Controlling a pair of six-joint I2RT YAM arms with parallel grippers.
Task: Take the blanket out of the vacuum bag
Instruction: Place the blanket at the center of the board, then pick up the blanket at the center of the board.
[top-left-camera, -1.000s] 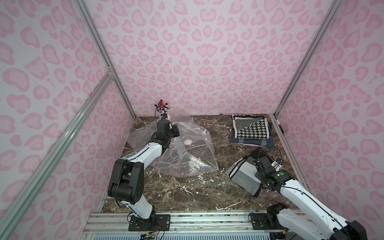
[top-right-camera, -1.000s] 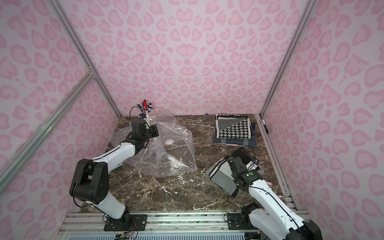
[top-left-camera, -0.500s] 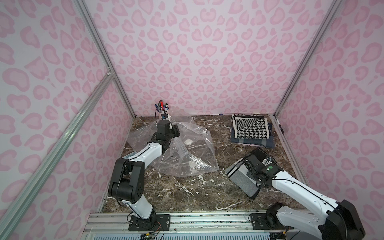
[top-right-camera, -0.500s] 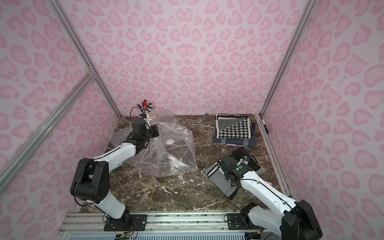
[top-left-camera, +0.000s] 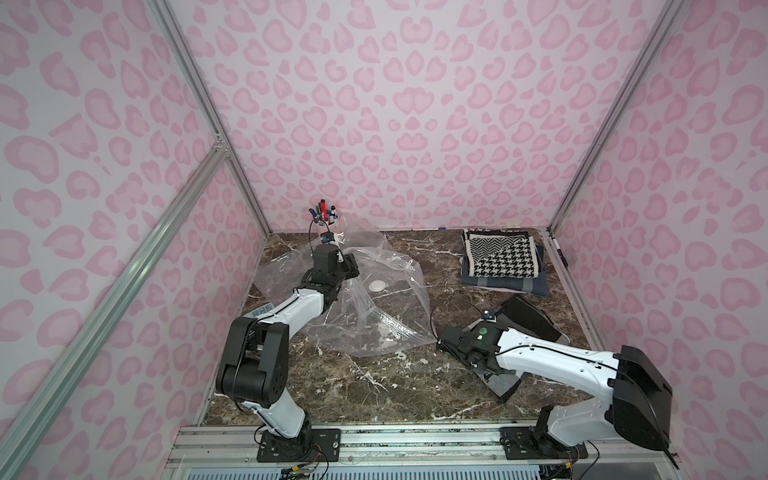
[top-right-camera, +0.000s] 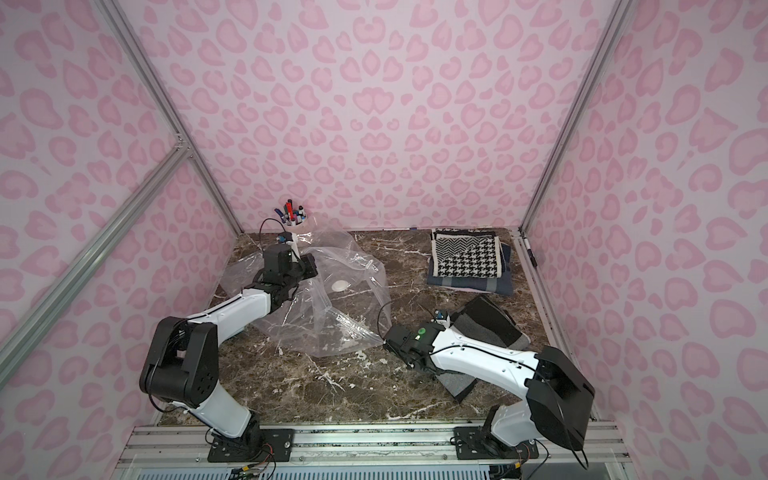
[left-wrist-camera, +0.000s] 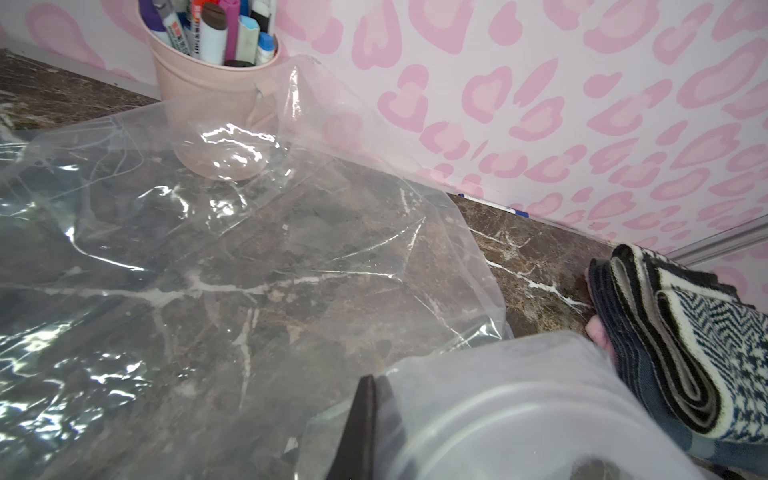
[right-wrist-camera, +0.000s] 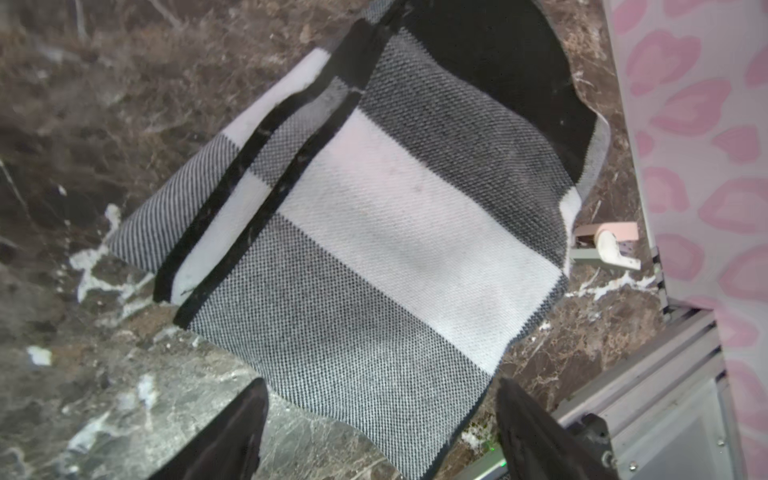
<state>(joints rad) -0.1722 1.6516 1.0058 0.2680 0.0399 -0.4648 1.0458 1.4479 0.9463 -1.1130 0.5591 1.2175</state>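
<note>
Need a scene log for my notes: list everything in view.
vacuum bag: one, clear, left of centre on table, empty
valve: one, white, on the bag
blanket: one, grey, white and black, near right, outside the bag
blanket stack: one, houndstooth over navy, far right corner
pen cup: one, pink, far left by back wall
table: one, brown marble
left gripper: shut on the bag
right gripper: open, over the blanket's edge

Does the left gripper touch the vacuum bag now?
Touching. In the left wrist view, the left gripper is shut, jaws pinching a fold of the vacuum bag between them.
</note>
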